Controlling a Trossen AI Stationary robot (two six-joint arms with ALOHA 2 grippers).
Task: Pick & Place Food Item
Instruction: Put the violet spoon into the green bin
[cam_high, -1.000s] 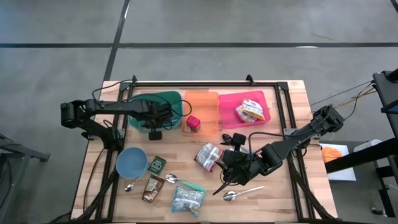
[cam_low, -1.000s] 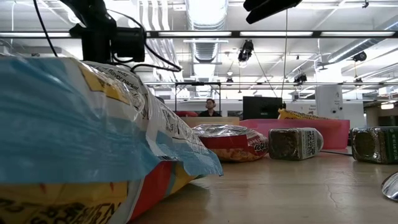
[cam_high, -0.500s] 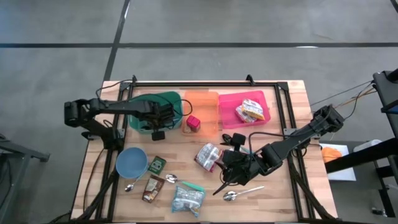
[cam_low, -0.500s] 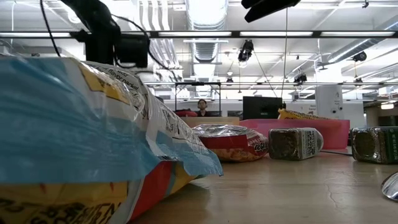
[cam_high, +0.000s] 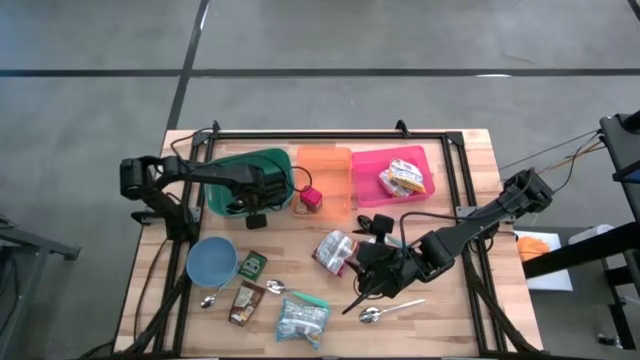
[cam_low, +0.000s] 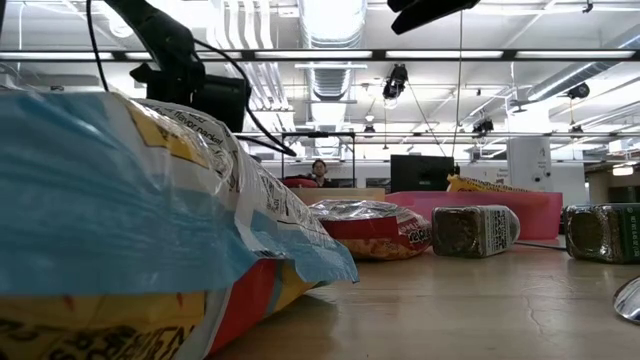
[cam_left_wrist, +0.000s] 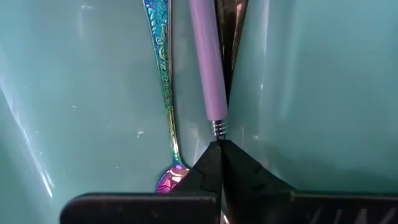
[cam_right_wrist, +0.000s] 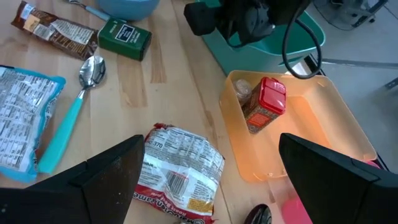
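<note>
Left gripper (cam_left_wrist: 221, 152) is down inside the green bin (cam_high: 225, 170), pointing straight at its floor, fingers clenched tight with the metal end of a lilac-handled utensil (cam_left_wrist: 208, 62) right at their tips — whether they pinch it, I cannot tell. A rainbow-finish spoon (cam_left_wrist: 166, 99) lies just beside that handle on the bin floor.

Over to the right gripper (cam_right_wrist: 208, 177) — hanging above the wooden table (cam_high: 450, 320) near its front half, fingers spread wide, nothing in them. Directly below it sits a crinkled red-and-white snack bag (cam_right_wrist: 180, 171), flat on the wood, just beside the orange bin (cam_right_wrist: 311, 143). That orange bin holds a red-capped spice jar (cam_right_wrist: 264, 106), tilted.

The pink bin (cam_high: 385, 195) carries a yellow-and-red snack packet (cam_high: 402, 178). Near the front edge: a blue bowl (cam_high: 211, 261), a green carton (cam_high: 251, 264), a brown wrapper (cam_high: 244, 301), a teal-handled spoon (cam_right_wrist: 71, 109) and a clear blue-edged bag (cam_high: 302, 318).
</note>
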